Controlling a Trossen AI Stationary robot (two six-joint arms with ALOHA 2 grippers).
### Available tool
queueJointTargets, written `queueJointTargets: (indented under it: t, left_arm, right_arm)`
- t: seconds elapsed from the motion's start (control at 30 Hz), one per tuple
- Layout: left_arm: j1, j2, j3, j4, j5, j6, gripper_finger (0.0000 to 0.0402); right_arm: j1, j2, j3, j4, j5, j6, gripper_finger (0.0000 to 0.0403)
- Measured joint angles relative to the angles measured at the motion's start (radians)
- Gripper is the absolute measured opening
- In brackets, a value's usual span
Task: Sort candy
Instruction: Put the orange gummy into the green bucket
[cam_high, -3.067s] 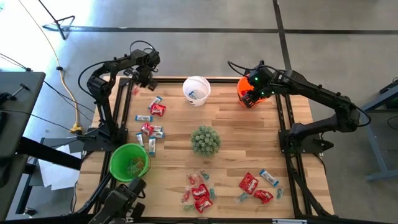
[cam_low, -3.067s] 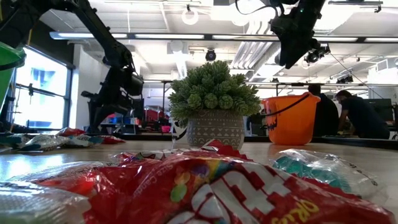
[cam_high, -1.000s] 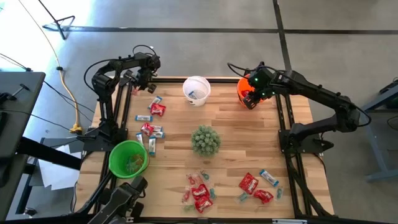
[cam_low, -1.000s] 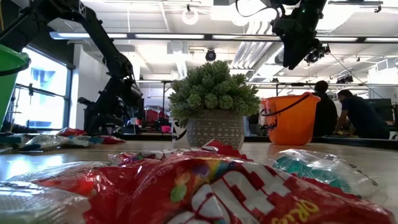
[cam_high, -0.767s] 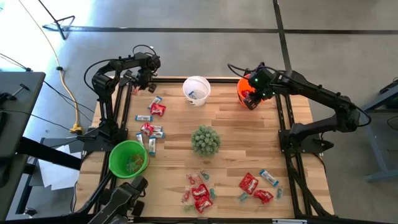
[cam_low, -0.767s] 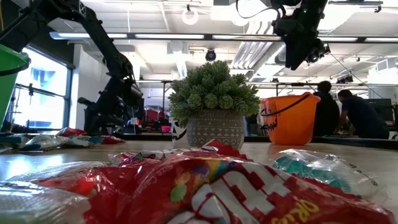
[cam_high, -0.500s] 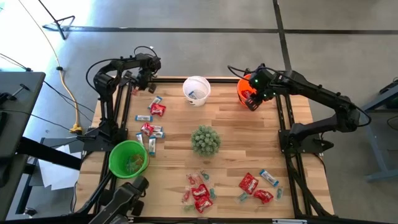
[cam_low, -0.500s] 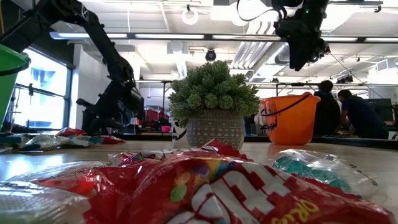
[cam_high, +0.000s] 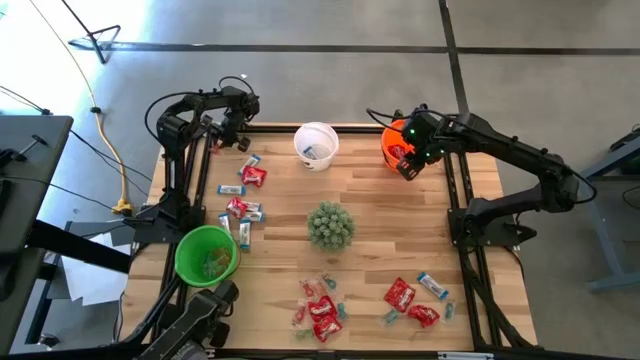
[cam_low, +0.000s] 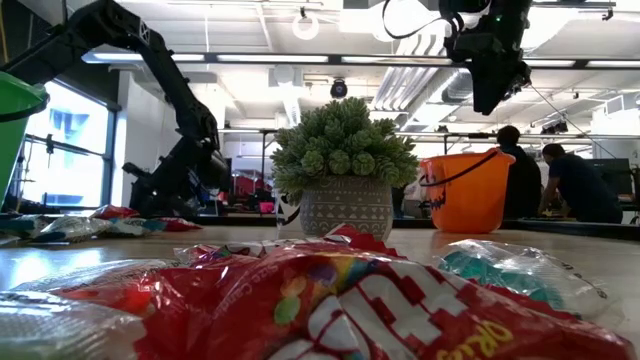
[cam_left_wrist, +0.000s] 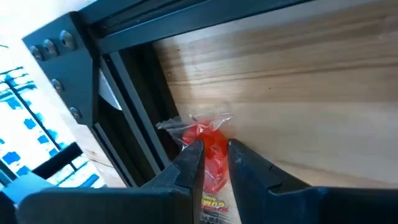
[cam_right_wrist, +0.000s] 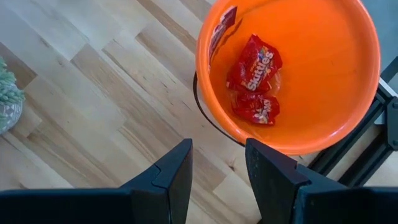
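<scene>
About twenty candy pieces (cam_high: 323, 310) lie loose on the table (cam_high: 370, 215): red packets and blue-and-white wrappers in two clusters along the near edge, with another scatter (cam_high: 243, 190) up the left side. Near the front left corner stands a green bucket (cam_high: 207, 257) with a few pieces in its bottom. A potted green plant (cam_high: 329, 225) sits mid-table, with bare wood all round it.

At the far edge, a white bucket (cam_high: 316, 144) holds at least one light blue wrapper. To its right, at the far right corner, an orange bucket (cam_right_wrist: 292, 74) holds two red packets on its floor and a third leaning against its inner wall. The right gripper (cam_right_wrist: 216, 163) hangs above the bucket's near rim, over the wood just beside it, its fingers parted with nothing between them.

At the far left corner, the left gripper (cam_left_wrist: 214, 152) is closed on a red packet (cam_left_wrist: 211, 149) that rests on the wood, tight against the black frame rail (cam_left_wrist: 127, 143) bordering the table.
</scene>
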Motion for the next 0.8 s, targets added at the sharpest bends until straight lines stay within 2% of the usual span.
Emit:
queueJointTargets:
  t: [0.23,0.5,0.8]
  left_arm:
    - [0.006,0.002,-0.001,-0.011,0.006,0.035,0.0005]
    - [-0.008,0.005,0.009,-0.023,0.007,0.052,0.0001]
    - [-0.073,0.005,0.054,-0.034,0.082,0.051,0.0000]
  right_arm:
    - [0.000,0.000,0.000,-0.002,0.011,0.000,0.0144]
    - [0.000,0.000,0.000,0.003,0.011,-0.016,0.0144]
    - [0.000,0.000,0.000,0.039,0.011,-0.018,0.0144]
